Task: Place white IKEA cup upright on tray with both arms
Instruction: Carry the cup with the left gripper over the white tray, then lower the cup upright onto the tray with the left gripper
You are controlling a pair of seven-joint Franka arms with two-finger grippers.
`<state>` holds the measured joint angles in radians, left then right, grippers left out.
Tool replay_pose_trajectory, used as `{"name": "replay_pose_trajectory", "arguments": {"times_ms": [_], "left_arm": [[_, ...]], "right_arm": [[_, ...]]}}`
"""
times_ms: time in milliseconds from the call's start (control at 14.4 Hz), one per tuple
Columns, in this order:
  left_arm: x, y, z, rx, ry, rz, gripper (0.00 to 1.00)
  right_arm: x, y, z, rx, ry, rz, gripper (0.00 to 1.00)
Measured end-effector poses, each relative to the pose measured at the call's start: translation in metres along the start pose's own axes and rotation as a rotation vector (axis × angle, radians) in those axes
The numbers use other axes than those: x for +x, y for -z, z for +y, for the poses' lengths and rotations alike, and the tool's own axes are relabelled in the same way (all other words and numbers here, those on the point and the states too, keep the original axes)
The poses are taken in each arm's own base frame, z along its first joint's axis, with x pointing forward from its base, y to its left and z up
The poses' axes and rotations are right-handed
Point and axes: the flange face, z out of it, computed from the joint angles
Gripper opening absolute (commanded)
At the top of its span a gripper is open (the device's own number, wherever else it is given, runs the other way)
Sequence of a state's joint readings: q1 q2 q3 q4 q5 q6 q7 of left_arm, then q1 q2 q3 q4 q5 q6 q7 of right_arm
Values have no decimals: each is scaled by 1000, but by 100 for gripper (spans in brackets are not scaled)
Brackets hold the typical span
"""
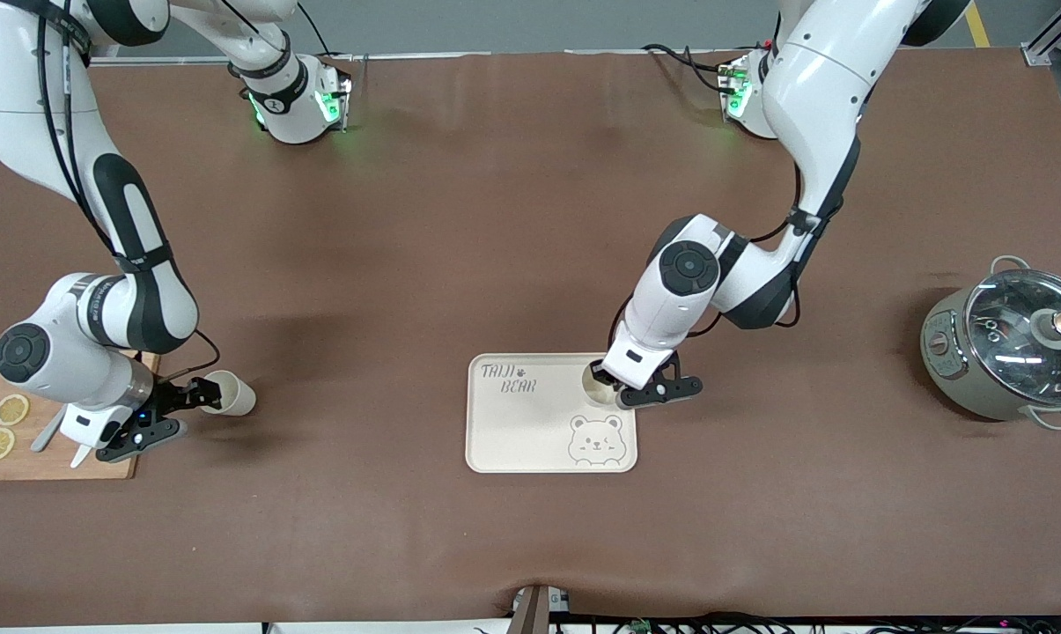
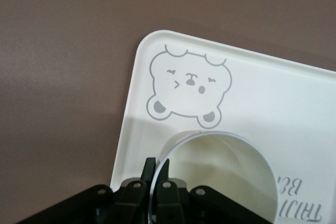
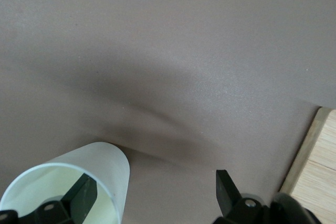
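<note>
The cream tray [image 1: 530,445] lies mid-table, nearer the front camera; above its corner toward the left arm's end a white cup [image 2: 220,174] is held upright, the left gripper [image 1: 649,387] pinching its thin rim wall; a second cup [image 1: 231,394] lies tipped beside the cutting board [image 1: 46,458], the right gripper [image 3: 152,195] spread, one finger inside its mouth; both cups look light, stiff and slick, best taken by the rim.

White arms [image 1: 812,79], black joints (cables trailing), black hands.
</note>
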<state>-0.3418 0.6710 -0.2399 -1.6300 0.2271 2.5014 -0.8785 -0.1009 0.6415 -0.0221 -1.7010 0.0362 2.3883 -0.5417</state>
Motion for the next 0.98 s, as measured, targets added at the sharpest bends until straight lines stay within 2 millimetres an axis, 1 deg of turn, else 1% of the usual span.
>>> {"name": "replay_pose_trajectory", "arguments": {"times_ms": [209,348,975], "left_arm": [[-1,-17,-1,13,-1,14,0],[0,-26,-2,18,-7,15,0],[0,-46,-5,-1,-1,37,0]], "right_arm": [[0,0,0,-2,0,3,100],[0,0,0,-2,1,4,100],[1,0,0,-8,1,13,100]]}}
